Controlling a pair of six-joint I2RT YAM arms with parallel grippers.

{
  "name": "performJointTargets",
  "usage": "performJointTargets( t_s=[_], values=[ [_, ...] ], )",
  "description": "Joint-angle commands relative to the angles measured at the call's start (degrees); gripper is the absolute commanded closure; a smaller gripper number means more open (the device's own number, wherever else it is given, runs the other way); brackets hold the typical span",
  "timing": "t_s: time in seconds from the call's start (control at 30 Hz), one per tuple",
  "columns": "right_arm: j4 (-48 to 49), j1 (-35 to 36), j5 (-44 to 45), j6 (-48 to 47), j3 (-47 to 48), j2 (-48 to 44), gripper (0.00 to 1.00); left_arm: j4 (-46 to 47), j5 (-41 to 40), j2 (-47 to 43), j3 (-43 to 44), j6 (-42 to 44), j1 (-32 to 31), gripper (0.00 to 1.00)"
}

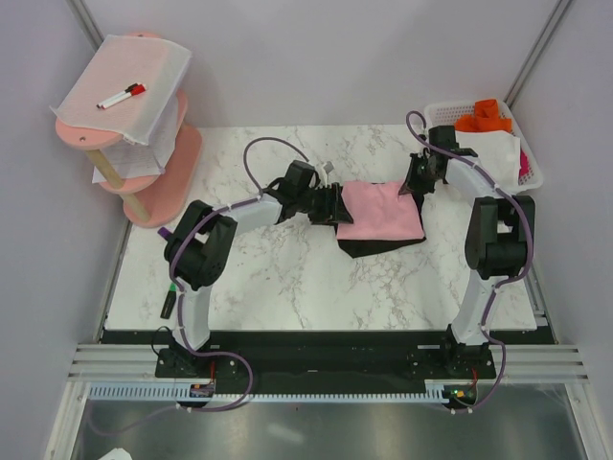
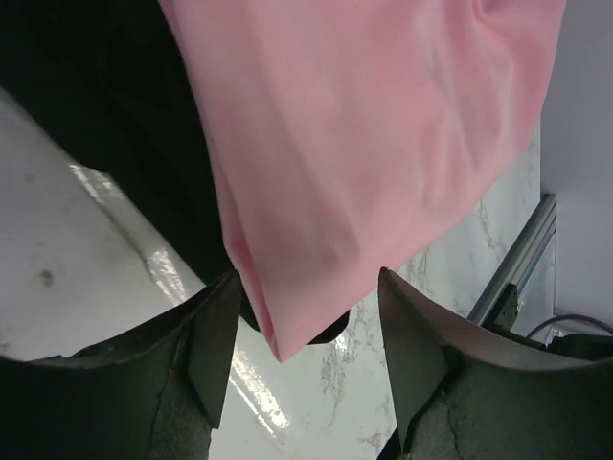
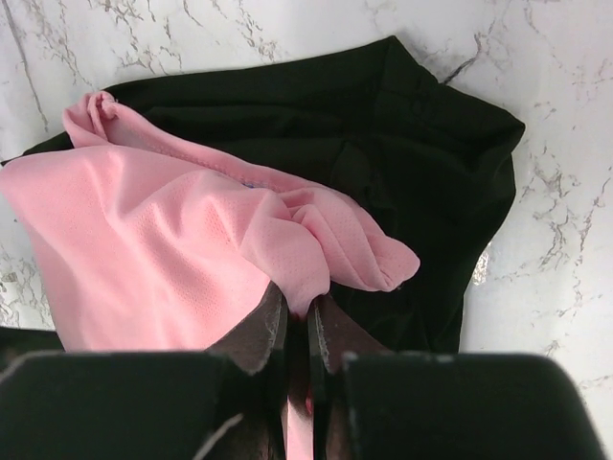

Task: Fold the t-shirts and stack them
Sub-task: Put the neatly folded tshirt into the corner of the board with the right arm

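Note:
The pink t-shirt point(image 1: 381, 211) lies folded on top of the black t-shirt point(image 1: 378, 247) in the middle of the marble table. My left gripper point(image 1: 332, 205) is at the pink shirt's left edge. In the left wrist view its fingers point(image 2: 213, 331) stand apart, with the pink shirt's corner point(image 2: 287, 316) between them and untouched. My right gripper point(image 1: 414, 185) is at the shirt's right edge. In the right wrist view it point(image 3: 298, 309) is shut on a bunched fold of the pink shirt point(image 3: 163, 244), over the black shirt point(image 3: 412, 172).
A white basket point(image 1: 532, 172) with orange and white cloth stands at the back right, close to my right arm. A pink tiered stand point(image 1: 144, 144) at the back left carries a white mesh sheet point(image 1: 153, 91) and a red marker point(image 1: 122, 95).

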Motion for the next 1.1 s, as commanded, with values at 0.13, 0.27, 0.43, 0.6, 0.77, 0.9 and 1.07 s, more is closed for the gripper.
performJointTargets(
  t_s=[0.13,0.27,0.43,0.6,0.77,0.9,1.07],
  values=[
    [1.96,0.28,-0.42,0.4,2.65,1.11,0.89,1.9,2.82,2.77,5.6,-1.71,-3.12,0.54],
    [2.05,0.11,0.02,0.23,2.74,1.29,0.89,1.89,3.17,2.34,5.78,-1.53,-3.3,0.84],
    [2.58,0.11,0.81,0.23,2.74,1.38,0.88,-0.3,2.91,-0.38,5.34,-1.18,-3.91,0.98],
    [3.81,0.02,0.9,0.93,3.27,2.43,0.88,-1.89,3.0,-2.23,5.25,-1.01,-4.88,0.98],
    [4.69,-0.15,-0.67,1.63,4.23,4.27,0.87,-2.24,1.59,-1.88,3.67,-1.09,-6.11,0.98],
    [6.7,-0.07,-3.31,1.98,3.53,4.02,0.87,-2.24,1.33,-0.65,2.71,-1.27,-6.73,0.98],
    [10.05,-0.07,-4.46,2.51,1.6,0.5,0.88,-2.15,0.19,-0.39,1.74,-1.27,-7.34,0.98]
  ],
)
